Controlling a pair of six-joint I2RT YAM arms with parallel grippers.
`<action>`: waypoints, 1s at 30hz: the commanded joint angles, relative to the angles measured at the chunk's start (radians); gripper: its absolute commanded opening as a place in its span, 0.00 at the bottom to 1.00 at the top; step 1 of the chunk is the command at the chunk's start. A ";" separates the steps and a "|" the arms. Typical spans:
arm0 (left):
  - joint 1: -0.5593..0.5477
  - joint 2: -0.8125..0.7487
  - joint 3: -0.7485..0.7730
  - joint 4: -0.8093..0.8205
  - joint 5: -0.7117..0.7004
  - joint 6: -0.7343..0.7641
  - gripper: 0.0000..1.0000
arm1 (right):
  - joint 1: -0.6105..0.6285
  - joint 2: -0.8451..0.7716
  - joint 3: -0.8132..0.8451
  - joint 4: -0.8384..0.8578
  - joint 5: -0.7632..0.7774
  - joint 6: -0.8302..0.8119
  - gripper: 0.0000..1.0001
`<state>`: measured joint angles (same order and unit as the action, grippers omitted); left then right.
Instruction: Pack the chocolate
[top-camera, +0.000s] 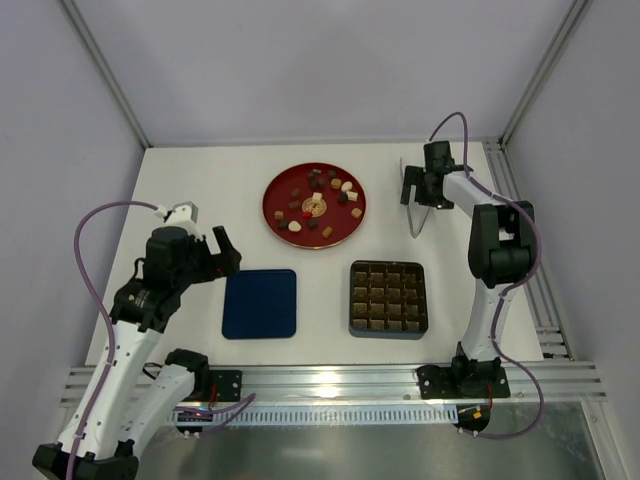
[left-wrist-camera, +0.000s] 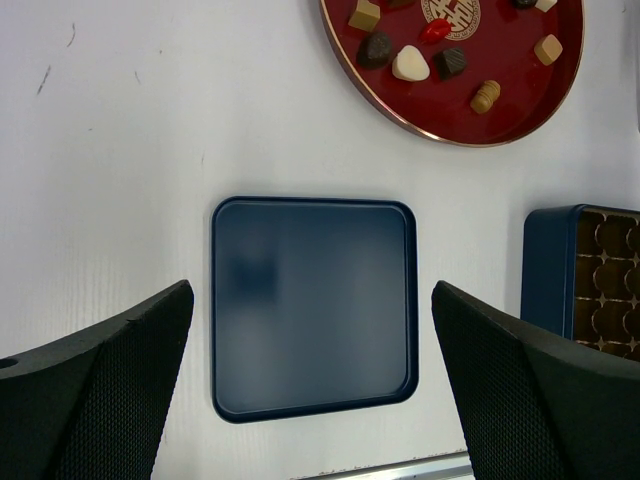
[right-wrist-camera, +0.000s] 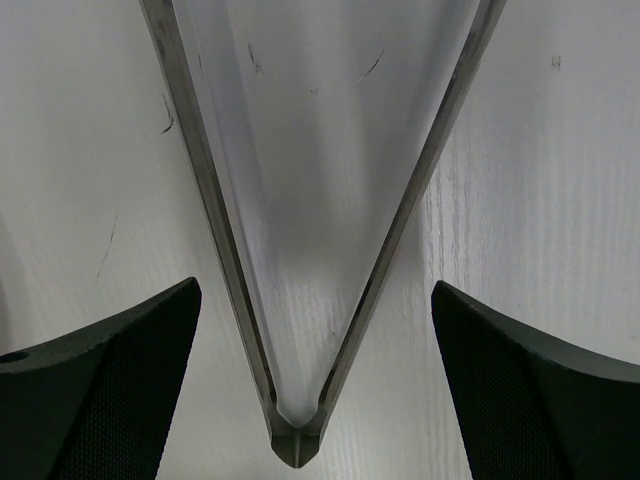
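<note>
Chocolate (left-wrist-camera: 410, 64) lies inside the plate (left-wrist-camera: 515, 95) rim, tray (top-camera: 388, 298) apart.

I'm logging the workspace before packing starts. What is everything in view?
chocolates: eighteen or so, dark brown, light brown and cream, on the plate
plate: one, red, far centre
lid: one, dark blue, near left, flat on the table
tray: one, blue box with brown cells, all empty, near right
tongs: one, metal, far right
table: one, white
left end effector: one, black, open, by the lid's left edge
right end effector: one, black, open, over the tongs
</note>
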<state>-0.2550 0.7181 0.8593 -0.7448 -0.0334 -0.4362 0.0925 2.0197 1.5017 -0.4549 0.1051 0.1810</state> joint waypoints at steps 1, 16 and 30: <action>-0.003 0.003 0.003 0.036 0.007 0.011 1.00 | 0.009 0.023 0.063 -0.021 0.004 -0.025 0.96; -0.003 0.012 0.000 0.036 0.007 0.011 1.00 | 0.035 0.093 0.117 -0.042 0.051 -0.048 0.93; -0.003 0.023 0.003 0.036 0.015 0.013 1.00 | 0.035 0.157 0.220 -0.182 0.051 0.034 0.85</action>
<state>-0.2550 0.7391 0.8593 -0.7448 -0.0326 -0.4362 0.1272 2.1738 1.6722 -0.5896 0.1509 0.1894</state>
